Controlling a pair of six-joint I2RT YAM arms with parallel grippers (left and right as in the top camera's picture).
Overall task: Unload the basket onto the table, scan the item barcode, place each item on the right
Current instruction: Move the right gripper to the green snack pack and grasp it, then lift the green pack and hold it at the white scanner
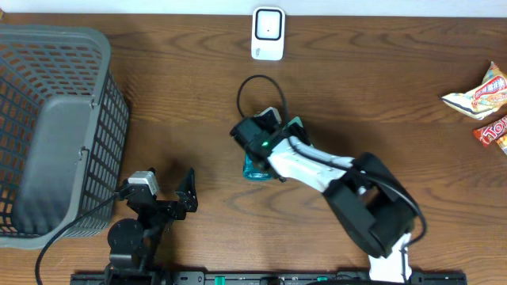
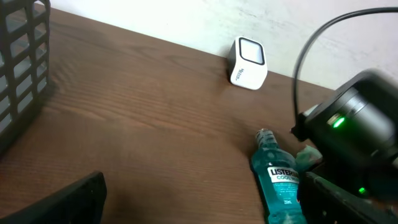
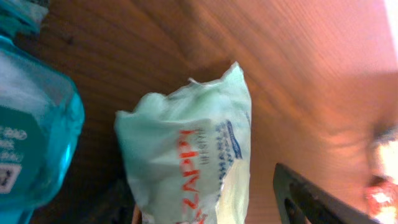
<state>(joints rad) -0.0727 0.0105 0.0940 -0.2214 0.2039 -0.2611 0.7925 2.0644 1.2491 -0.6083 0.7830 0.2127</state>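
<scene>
At the middle of the table (image 1: 380, 95), a teal bottle (image 2: 278, 180) labelled "LISTER…" over "COOL" (legible only in the left wrist view) lies beside a pale green packet (image 3: 186, 155) whose red print is unreadable. Only the right wrist view shows the packet between the parted jaws of the right gripper (image 3: 208, 199), the visible finger (image 3: 323, 205) clear of it. The left gripper (image 1: 166, 188) stands wide open by the near edge.

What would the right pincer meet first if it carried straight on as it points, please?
Most likely the pale green packet dead ahead, though depth is unclear; the blue bottle lies beside it.
</scene>
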